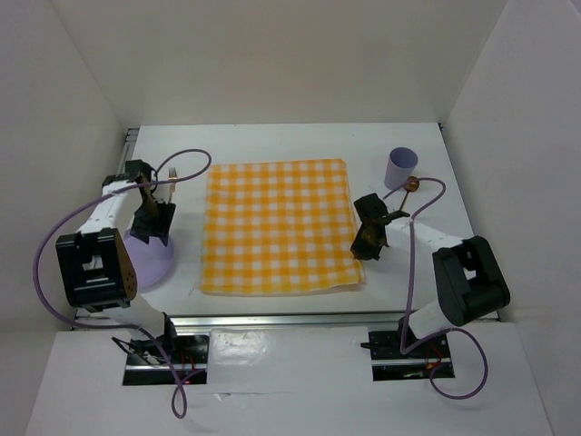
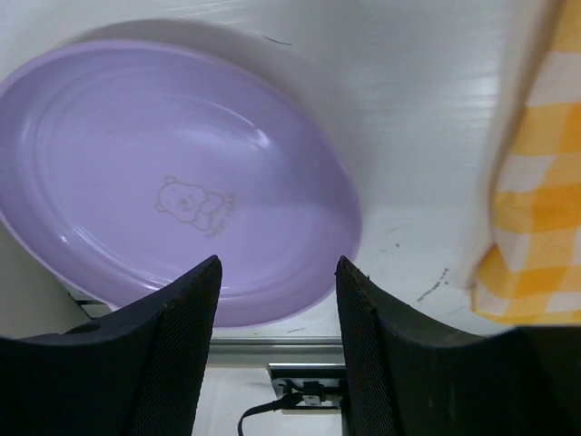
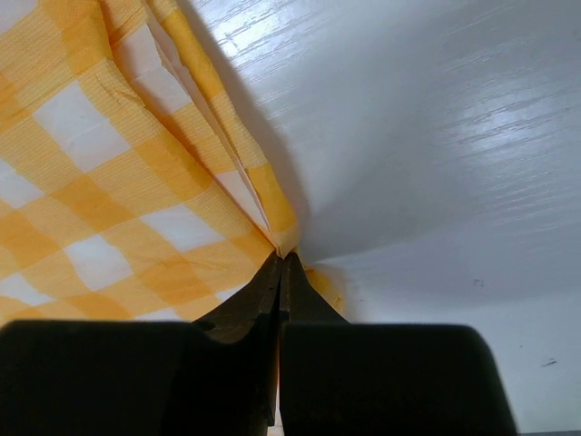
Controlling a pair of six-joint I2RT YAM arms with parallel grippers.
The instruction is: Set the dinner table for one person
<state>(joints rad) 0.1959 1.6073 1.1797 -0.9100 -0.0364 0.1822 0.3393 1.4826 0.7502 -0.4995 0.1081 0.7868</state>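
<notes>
The table (image 1: 272,150) is the big white flat top under everything. It lies under the checked cloth (image 1: 277,227) and sticks out past the cloth on every side. A metal rail (image 1: 272,319) runs along the table edge on the arms' side of the cloth. The table looks hard, stiff and smooth, and much too big and heavy to lift. I think no claw should grab it. It is only the place to put things on. Its smooth top may let things slide, so they should be set down softly.

The cloth is yellow and white, thin and soft. It bends and folds, so a corner is the best spot to pinch. The right claw (image 1: 365,247) is clenched on the cloth's corner that is near the arms and on the right. In the right wrist view, that corner stands up in folds between the closed fingers.

Left of the cloth lies a purple plate (image 2: 172,182) with a little bear (image 2: 195,204) drawn in the middle. It looks light, stiff and a bit slippery, so the rim is the place to take it. The left claw (image 2: 277,309) hangs over the plate with its fingers partly open, holding nothing.

Just past the cloth's far right corner stands a purple cup (image 1: 400,167), not touching the cloth. It looks light and could tip.
</notes>
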